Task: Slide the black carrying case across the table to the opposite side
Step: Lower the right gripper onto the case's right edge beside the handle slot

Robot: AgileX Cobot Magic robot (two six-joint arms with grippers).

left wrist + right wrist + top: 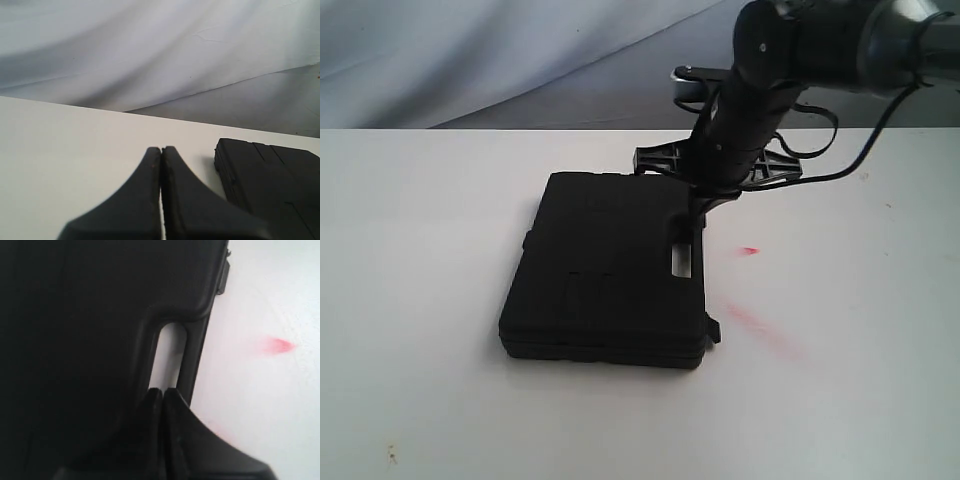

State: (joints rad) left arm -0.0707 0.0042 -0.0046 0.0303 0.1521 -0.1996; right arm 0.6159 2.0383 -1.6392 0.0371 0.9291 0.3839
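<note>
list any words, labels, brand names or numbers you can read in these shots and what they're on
None can be read in any view.
The flat matte black plastic case shows only moulded ribs and a handle slot, with no visible lettering or logo.
The plain white tabletop bears red smears; these are marks, not writing.
The pale cloth backdrop is blank.

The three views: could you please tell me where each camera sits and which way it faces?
Exterior view: raised, looking down at the case on the table; right arm shows.
Left wrist view: low over the table, facing the cloth backdrop; shut left gripper shows.
Right wrist view: above the case's handle slot, looking down; shut right gripper shows.
All three share the case.
</note>
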